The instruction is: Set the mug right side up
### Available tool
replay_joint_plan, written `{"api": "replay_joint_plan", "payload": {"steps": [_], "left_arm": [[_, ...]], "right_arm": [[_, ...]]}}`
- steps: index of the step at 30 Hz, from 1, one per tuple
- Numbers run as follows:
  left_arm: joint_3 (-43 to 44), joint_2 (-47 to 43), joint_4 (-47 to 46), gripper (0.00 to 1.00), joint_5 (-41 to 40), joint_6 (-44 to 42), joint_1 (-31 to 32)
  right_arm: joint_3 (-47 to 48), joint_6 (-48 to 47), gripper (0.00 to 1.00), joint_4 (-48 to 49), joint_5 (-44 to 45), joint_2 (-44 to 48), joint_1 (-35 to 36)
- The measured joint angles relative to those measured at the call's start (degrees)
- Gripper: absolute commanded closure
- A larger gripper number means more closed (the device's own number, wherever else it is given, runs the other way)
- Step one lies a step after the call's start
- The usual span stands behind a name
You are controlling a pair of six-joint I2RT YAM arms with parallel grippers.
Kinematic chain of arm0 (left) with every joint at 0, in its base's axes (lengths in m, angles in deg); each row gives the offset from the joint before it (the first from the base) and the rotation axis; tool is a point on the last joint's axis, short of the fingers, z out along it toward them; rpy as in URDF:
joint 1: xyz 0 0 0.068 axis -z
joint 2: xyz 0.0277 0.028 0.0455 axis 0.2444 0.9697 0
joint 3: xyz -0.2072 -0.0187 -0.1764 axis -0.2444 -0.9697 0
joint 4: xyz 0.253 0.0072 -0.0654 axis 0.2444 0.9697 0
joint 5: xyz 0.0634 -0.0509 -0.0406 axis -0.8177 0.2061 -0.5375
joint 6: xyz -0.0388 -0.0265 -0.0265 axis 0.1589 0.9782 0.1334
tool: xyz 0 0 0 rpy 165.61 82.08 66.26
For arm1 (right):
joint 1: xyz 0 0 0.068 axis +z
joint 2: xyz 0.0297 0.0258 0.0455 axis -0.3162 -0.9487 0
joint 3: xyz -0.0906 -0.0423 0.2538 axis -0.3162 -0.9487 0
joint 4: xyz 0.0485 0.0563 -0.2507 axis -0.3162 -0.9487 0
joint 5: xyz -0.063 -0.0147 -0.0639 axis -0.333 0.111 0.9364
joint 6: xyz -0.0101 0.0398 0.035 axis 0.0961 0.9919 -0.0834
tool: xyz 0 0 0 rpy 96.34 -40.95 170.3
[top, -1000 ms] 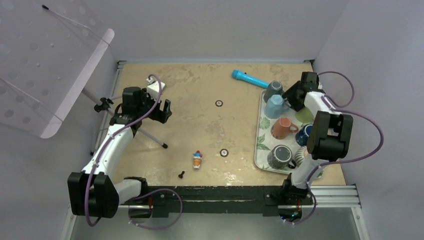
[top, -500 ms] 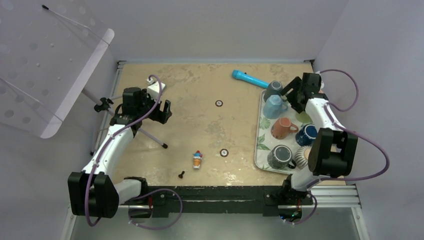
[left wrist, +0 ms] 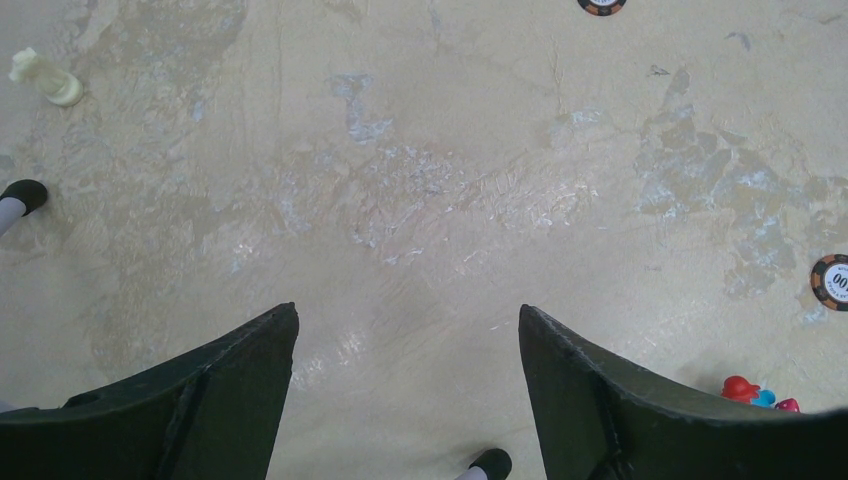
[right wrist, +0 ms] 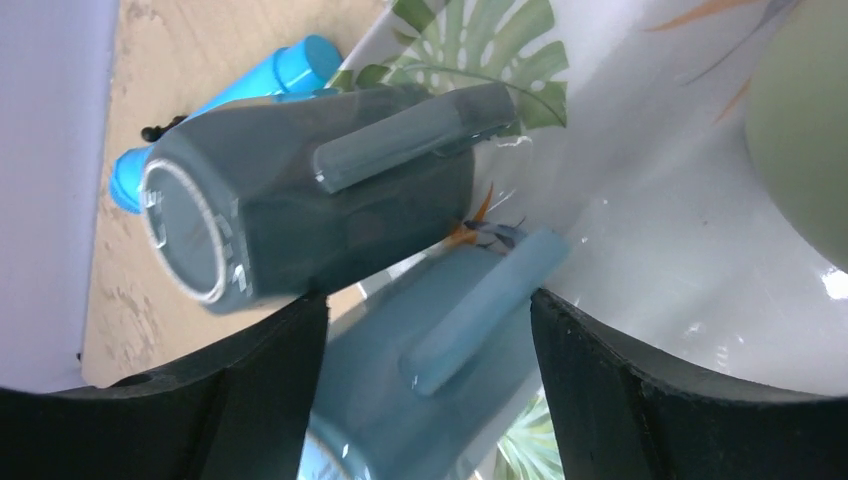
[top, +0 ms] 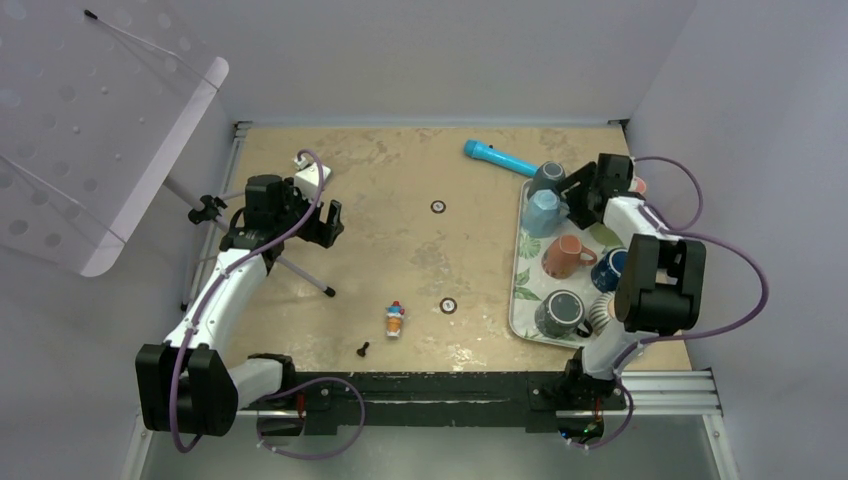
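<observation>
A leaf-patterned tray (top: 527,292) at the right holds several mugs. A light blue mug (top: 543,210) stands at its far left, apparently base up, with a dark grey-blue mug (top: 547,178) base up just behind it. My right gripper (top: 573,195) hovers low beside them. In the right wrist view the light blue mug (right wrist: 400,370), handle toward the camera, lies between the fingers of the open right gripper (right wrist: 430,305), with a gap on the handle side. The dark mug (right wrist: 300,200) sits beyond. My left gripper (top: 328,222) is open over bare table (left wrist: 420,180), holding nothing.
Also on the tray are an orange mug (top: 566,256), a dark blue mug (top: 610,268), a dark grey mug (top: 560,313) and a green bowl (right wrist: 800,130). A blue tube (top: 498,158) lies behind the tray. A small toy (top: 396,318), a black pawn (top: 363,349) and a tripod leg (top: 300,272) are at the front left of the table.
My right wrist lifted, then came back down closer to the two far mugs, and its jaws widened. The light blue mug has shifted slightly left. The left arm has not moved.
</observation>
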Motion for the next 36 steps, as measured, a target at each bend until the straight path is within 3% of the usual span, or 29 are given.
{"api": "replay_joint_plan", "payload": {"steps": [2, 11, 15, 25, 33, 36], "left_arm": [[0.0, 0.0, 0.0, 0.16, 0.0, -0.02, 0.0], [0.0, 0.0, 0.02, 0.16, -0.04, -0.63, 0.0], [0.0, 0.0, 0.02, 0.16, -0.04, -0.96, 0.0], [1.77, 0.37, 5.81, 0.16, 1.9, -3.08, 0.0], [14.08, 3.5, 20.63, 0.19, 13.09, -8.92, 0.0], [16.06, 3.85, 24.57, 0.15, 18.21, -9.25, 0.0]], "right_arm": [[0.37, 0.87, 0.29, 0.52, -0.17, -2.03, -0.09], [2.14, 0.98, 0.71, 0.07, -1.05, -6.29, -0.22], [2.45, 0.5, 1.0, -0.11, -2.54, -6.1, 0.0], [2.43, -8.39, 1.0, -0.81, -4.02, 0.39, 0.98], [0.61, -17.77, 1.0, 4.87, -10.47, 9.11, 8.79], [-0.26, -19.56, 1.0, 8.44, -14.64, 11.72, 12.66]]}}
